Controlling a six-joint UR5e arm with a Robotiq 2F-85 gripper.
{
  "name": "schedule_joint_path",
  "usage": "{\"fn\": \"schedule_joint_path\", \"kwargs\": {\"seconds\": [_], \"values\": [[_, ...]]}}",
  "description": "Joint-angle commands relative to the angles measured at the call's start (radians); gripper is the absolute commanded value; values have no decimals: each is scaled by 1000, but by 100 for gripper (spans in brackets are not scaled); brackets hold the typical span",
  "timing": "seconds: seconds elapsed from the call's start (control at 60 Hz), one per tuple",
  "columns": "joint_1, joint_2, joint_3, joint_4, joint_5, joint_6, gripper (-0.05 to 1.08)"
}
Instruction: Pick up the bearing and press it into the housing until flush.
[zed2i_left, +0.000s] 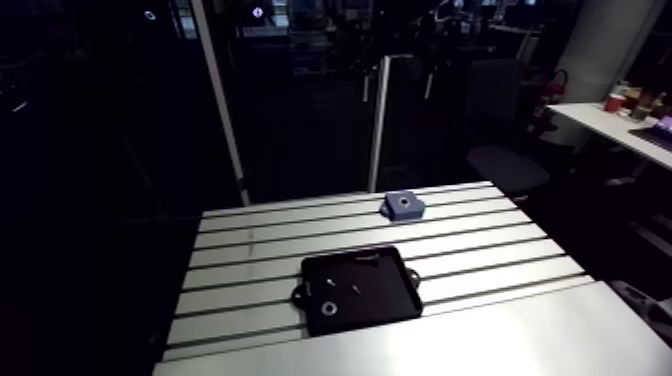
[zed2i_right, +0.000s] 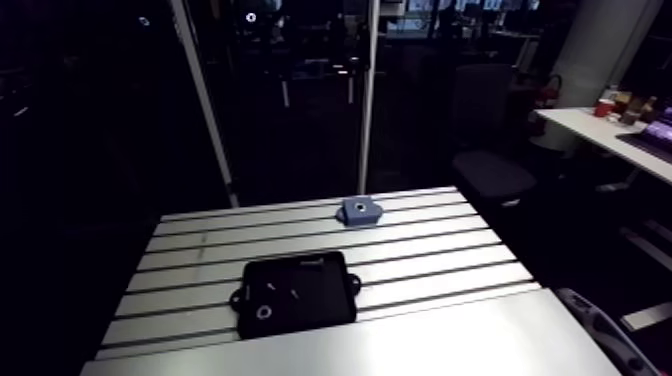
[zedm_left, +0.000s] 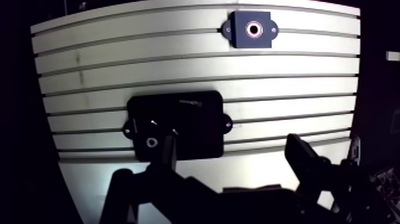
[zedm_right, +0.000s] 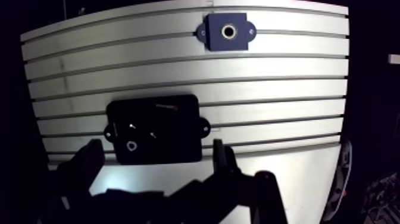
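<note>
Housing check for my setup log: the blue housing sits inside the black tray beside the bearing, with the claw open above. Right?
No. The wrist view shows the blue housing on the bare table, well apart from the black tray. The bearing does lie in the tray, with the claw open above.

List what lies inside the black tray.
The tray holds a ring-shaped bearing near one corner and a few pale parts, too small to identify. Nothing covers it in the arm view.

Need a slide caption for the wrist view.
Open gripper over the table; bearing lies in the black tray, blue housing farther ahead, nothing grasped yet.
</note>
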Motion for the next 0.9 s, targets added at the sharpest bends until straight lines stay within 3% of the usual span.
{"fn": "schedule_joint_path", "kwargs": {"seconds": [0.017, 0.25, 0.9], "values": [[35, -17, 9, 14, 0, 45, 1], [34, -79, 54, 36, -5, 55, 1], [25, -81, 74, 32, -10, 46, 1]]}}
